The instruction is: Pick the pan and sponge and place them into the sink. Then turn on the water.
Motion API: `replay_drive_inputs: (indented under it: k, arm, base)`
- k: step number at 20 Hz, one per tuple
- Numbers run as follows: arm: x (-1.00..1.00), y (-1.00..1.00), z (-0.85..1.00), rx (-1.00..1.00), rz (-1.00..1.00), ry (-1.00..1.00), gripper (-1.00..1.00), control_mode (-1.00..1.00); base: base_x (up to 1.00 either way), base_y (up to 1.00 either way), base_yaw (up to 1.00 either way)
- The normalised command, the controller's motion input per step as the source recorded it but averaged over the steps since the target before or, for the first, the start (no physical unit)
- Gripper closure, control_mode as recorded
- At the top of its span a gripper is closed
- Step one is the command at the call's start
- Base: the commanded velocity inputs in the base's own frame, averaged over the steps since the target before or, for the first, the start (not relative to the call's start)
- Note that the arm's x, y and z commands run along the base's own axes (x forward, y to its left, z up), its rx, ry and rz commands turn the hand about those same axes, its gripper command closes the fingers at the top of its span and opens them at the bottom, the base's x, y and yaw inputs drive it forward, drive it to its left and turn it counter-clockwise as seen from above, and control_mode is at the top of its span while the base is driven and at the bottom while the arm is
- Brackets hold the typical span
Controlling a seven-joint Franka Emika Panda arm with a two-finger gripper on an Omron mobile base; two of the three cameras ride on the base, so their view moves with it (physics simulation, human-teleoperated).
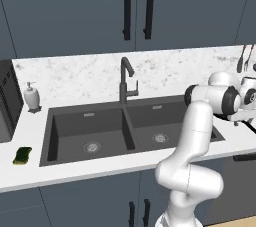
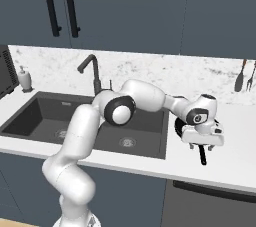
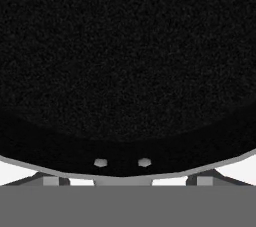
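Observation:
The black pan [image 2: 178, 128] rests on the white counter just right of the sink [image 2: 45, 113], its handle [image 2: 202, 157] pointing at the counter's front edge. My gripper [image 2: 202, 143] hangs low over the handle end of the pan, open, a finger on each side of the handle root. Up close, the pan's dark inside [image 3: 128, 61] spreads wide, with two rivets near my gripper [image 3: 125, 181]. The yellow and green sponge [image 1: 22, 155] lies on the counter left of the sink [image 1: 129, 130]. No stream falls from the faucet [image 1: 125, 78].
A white soap dispenser [image 1: 32, 96] stands at the sink's back left corner, beside a dark appliance [image 1: 7, 101]. Utensils [image 2: 245, 76] hang on the backsplash at the far right. Dark cabinets run above.

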Motion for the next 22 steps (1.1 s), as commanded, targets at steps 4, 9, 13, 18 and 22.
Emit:
replay_drive_inputs:
  k: [4, 9, 13, 18, 22]
  arm:
    - [0.02, -0.01, -0.04, 0.00, 0.00, 0.00, 1.00, -1.00]
    - [-0.06, -0.04, 0.00, 0.04, 0.05, 0.00, 1.00, -1.00]
    - [-0.21, 0.35, 0.00, 0.00, 0.19, 0.00, 1.00, -1.00]
    - [-0.43, 0.83, 0.03, 0.00, 0.26, -0.05, 1.00, -1.00]
    - [-0.31, 1.00, 0.17, -0.01, 0.27, -0.08, 1.00, -1.00]
  base:
    - [0.00, 0.00, 0.00]
    - [0.00, 0.00, 0.00]
    - [0.00, 0.00, 0.00]
    - [0.00, 0.00, 0.00]
    - [0.00, 0.00, 0.00]
